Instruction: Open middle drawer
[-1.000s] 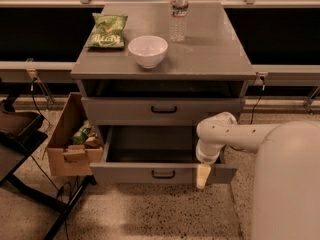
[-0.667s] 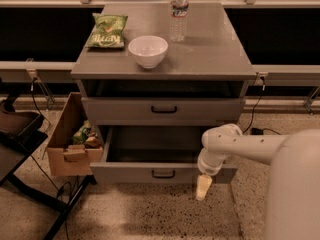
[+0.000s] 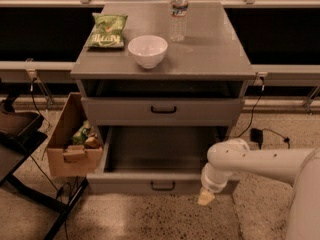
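Observation:
The middle drawer [image 3: 125, 183] is pulled out from the grey cabinet. Its plain grey inside is empty, and a small black loop handle [image 3: 162, 185] sits at the centre of its front. The drawer above it [image 3: 120, 111] is closed. My gripper [image 3: 206, 197] hangs on the white arm [image 3: 250, 161] just in front of and below the right end of the open drawer's front, over the floor and apart from the handle. A lower drawer is hidden under the open one.
On the cabinet top are a white bowl [image 3: 147, 50], a green chip bag [image 3: 106, 31] and a water bottle [image 3: 178, 11]. A cardboard box [image 3: 70, 144] with snacks stands left of the drawer. A black stand [image 3: 20, 134] is at far left, and cables [image 3: 262, 134] lie to the right.
My gripper has moved down and back from the right end of the open drawer's front toward the floor. The drawer is pulled out further than before.

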Tool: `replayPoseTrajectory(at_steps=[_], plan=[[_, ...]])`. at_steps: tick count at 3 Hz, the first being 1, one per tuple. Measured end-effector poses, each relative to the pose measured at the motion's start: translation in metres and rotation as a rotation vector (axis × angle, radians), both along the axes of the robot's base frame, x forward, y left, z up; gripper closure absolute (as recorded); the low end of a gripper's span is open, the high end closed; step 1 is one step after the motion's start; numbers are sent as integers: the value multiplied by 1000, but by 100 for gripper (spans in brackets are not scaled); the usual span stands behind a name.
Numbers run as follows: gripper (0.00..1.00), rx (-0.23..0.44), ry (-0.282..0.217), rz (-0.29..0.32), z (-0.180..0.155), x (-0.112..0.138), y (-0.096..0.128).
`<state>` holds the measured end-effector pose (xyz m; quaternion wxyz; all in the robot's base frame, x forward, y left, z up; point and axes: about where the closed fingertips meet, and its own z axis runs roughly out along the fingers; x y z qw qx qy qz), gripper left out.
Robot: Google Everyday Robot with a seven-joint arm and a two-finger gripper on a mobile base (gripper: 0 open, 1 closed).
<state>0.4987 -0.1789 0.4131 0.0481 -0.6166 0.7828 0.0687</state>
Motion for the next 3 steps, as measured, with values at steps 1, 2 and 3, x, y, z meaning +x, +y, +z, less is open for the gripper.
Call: replayPoseTrajectory(at_steps=[1,2,3], plan=[[72,0,0,0,1,3,0],[95,-14,14,-17,3,-19,-2],[0,-14,14,-17,2,-19,-2]])
